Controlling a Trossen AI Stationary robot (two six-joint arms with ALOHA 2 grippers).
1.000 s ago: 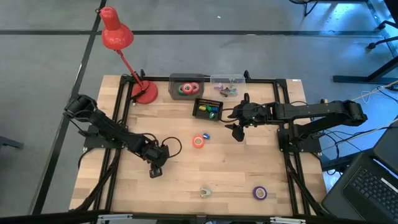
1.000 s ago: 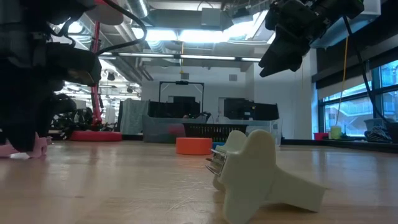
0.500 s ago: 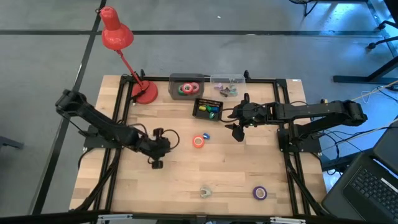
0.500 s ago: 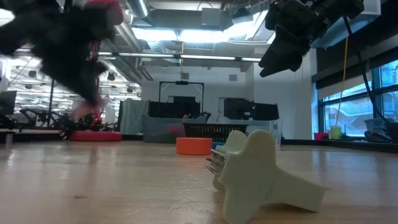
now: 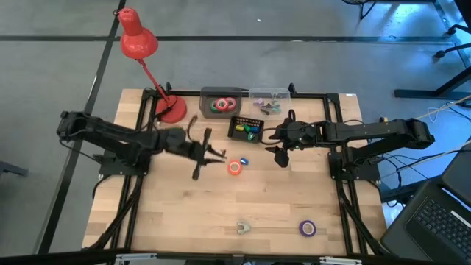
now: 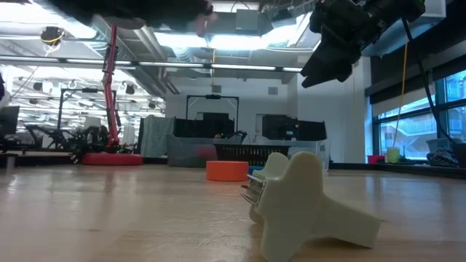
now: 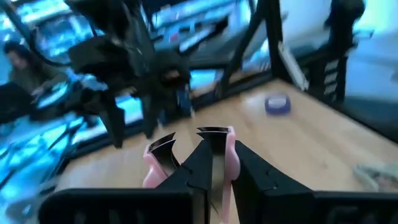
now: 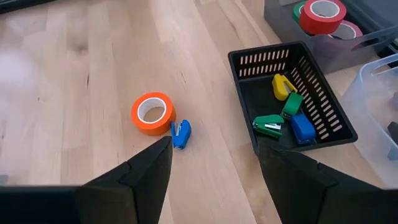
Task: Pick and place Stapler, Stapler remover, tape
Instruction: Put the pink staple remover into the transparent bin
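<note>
My left gripper [image 5: 213, 153] hangs blurred above the table's middle, just left of the orange tape roll [image 5: 235, 167], and is shut on a small pink stapler [image 7: 231, 154] remover. My right gripper [image 5: 280, 155] hovers open near the black basket [image 5: 245, 128]; its wrist view looks down on the orange tape [image 8: 152, 113] and a small blue stapler [image 8: 180, 134], which lie on the wood side by side. A cream stapler remover [image 5: 243, 227] and a purple tape roll [image 5: 307, 228] lie near the near edge. My left gripper pinches the pink stapler [image 7: 149, 169] remover between its two fingers; pink shows on the outer side of both fingers [image 7: 208, 149]. The fingers point roughly level toward the table's right. The stapler remover is lifted clear of the table, high in the low view [image 6: 200, 22].
The black basket [image 8: 323, 99] holds yellow, green and blue small staplers. A grey bin [image 5: 221, 103] with red, green and pink tape rolls and a clear box [image 5: 268, 101] stand at the far edge. A red desk lamp [image 5: 171, 109] stands at the far left.
My left gripper rose from the wood near the left side with the pink stapler remover, which is now lifted clear. It swung toward the far edge and rightward to the orange tape, tipping from pointing down to nearly level.
</note>
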